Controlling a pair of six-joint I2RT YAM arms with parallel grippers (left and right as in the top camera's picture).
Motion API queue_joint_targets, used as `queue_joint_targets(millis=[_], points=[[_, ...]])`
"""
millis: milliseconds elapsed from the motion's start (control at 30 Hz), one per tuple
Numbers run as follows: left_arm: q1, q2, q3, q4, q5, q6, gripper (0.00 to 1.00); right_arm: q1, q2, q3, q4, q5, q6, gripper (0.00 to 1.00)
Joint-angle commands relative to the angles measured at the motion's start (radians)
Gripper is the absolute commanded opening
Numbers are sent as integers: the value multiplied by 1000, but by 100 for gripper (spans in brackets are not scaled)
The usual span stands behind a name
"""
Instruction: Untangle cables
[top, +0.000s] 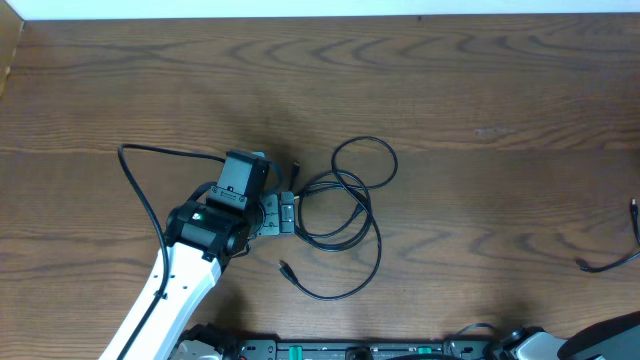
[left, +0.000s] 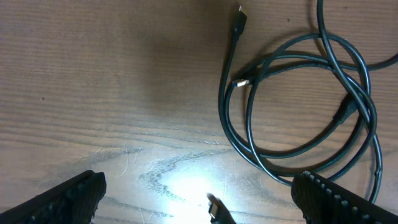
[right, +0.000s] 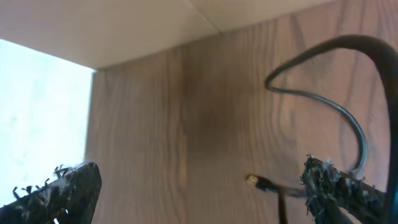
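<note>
Left gripper (top: 287, 213) is well above the brown wood-grain table (top: 480, 90), claw spread wide and empty. My wrist cam shows its black fingers (left: 74, 199) in the two bottom corners, with bare wood and lamp glare between them. The tangle of thin black cables (top: 363, 207) lies on the table just to the right of the left gripper, right at its tips in the overhead. None of it is between the fingers. It's several overlapping loops, with strands crossing on the side away from the left gripper and one smaller loop (top: 365, 160) sticking out farther off. One free black plug end (top: 285, 268) lies just beside the left gripper toward the arm bases, and another (top: 297, 167) just beside it on the opposite side. A gold-tipped plug (left: 240, 81) rests across the loops' inner edge. Right gripper (right: 199, 183) is well to the right of the left gripper. I can't make it out in the overhead, but its wrist cam shows the fingers apart with nothing clamped. A small gold-tipped connector (right: 252, 180) lies on the wood below, nearer one finger. A separate thin black cord (top: 610, 263) lies far right of the left gripper, well apart from the tangle.
</note>
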Motion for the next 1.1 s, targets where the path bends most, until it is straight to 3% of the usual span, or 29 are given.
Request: queue_joint_targets(millis=[0,200,367,633,900,1067], points=[[4,-8,21,-3,-13,-5,100,-4,-9,12,-40,5,-27,99],[4,-8,21,-3,-13,-5,100,-2,14,12,-229,209,-21,99],[4,-8,21,-2,-13,-5,100,0,29,12,-322,215,19,99],[4,-8,21,-2,-13,-5,100,54,48,12,-309,58,14,99],[4,-8,21,-2,-13,-5,100,196,55,11,-288,-364,-245,99],[4,-8,21,-2,-13,-5,100,365,73,-1,-280,-386,-326,99]])
